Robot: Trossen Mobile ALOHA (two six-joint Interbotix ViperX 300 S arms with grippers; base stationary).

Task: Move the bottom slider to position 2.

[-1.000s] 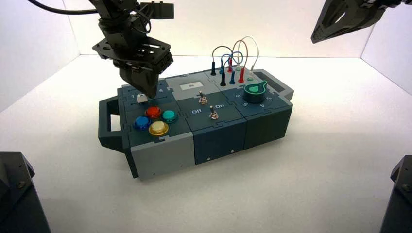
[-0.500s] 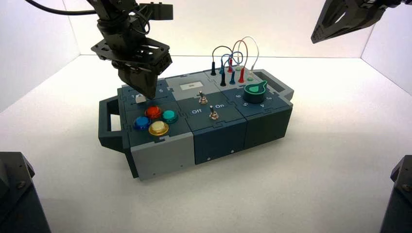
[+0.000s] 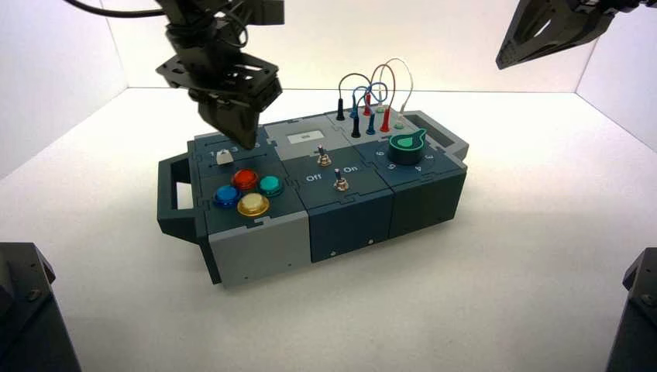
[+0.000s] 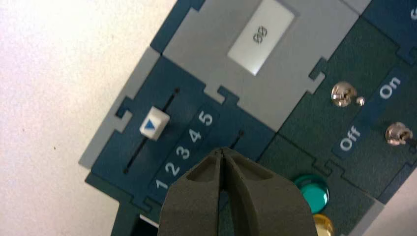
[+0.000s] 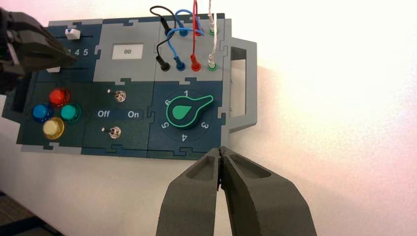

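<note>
1. My left fingers (image 4: 223,153) were pressed together, holding nothing, above the numeral row.
2. The bottom slider (image 3: 225,156) sat at seven o'clock of them, seemingly near position 2 (image 4: 172,168).
3. Descending blind, I might overshoot.
4. My right fingers (image 5: 221,153), also closed and empty, idled aside.

Overhead cam; wrist cams share box (image 3: 325,194).

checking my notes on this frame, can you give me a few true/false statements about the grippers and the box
1. The left gripper is shut. True.
2. The left gripper grips the bottom slider. False: it hangs above the box, the slider free.
3. The right gripper is pressing the green dial. False: it is raised, off the box.
4. The display reads 00. True.
5. The yellow button sits among the wires. False: it sits beside the red, blue and teal buttons.
</note>
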